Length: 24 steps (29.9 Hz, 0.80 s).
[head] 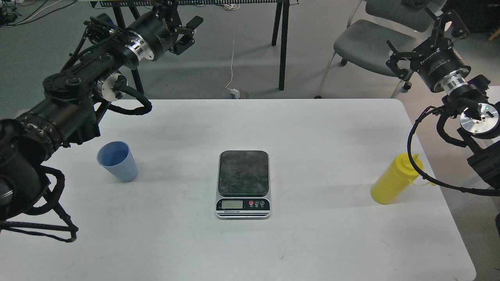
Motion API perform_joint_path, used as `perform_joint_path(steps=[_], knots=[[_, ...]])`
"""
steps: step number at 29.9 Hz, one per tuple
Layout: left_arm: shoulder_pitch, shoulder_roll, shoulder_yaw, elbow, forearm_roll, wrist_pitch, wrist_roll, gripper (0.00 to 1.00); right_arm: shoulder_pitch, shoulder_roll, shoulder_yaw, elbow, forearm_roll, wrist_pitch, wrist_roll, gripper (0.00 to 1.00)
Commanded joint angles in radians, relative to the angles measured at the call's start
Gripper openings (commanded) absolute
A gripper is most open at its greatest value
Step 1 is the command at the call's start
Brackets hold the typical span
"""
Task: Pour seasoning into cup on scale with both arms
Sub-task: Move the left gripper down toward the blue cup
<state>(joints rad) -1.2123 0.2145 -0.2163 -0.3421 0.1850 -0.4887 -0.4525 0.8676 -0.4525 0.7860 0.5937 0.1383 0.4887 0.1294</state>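
A light-blue cup (117,160) stands upright on the left side of the white table (320,242). At the table's middle lies the scale (243,183), its dark plate bare and its display facing me. The yellow seasoning bottle (394,180) stands near the right edge, with a black cable of my right arm crossing in front of its top. My left gripper (190,34) hangs open high left of centre, beyond the table and well away from the cup. Raised at the far right, my right gripper (424,41) is open too, with nothing between its fingers.
A grey chair (373,43) stands behind the table's right corner. Black stand legs (282,43) and a white cord with a plug (235,92) are on the floor behind the table. The bottle sits close to the table's right edge.
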Motion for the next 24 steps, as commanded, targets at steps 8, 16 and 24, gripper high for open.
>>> perform_joint_path(steps=[8,16,24], knots=[[-0.006,-0.012,0.018,-0.005,0.025,0.0,-0.036,0.99,-0.001,0.0,-0.002,0.0,0.0,0.0,-0.005,0.99],[-0.039,0.045,0.113,-0.008,0.117,0.0,-0.036,1.0,-0.009,-0.005,-0.002,-0.002,0.0,0.0,-0.005,0.99],[-0.108,0.153,0.264,-0.011,0.471,0.0,-0.036,0.99,-0.01,-0.035,-0.004,0.0,0.0,0.0,-0.005,0.99]])
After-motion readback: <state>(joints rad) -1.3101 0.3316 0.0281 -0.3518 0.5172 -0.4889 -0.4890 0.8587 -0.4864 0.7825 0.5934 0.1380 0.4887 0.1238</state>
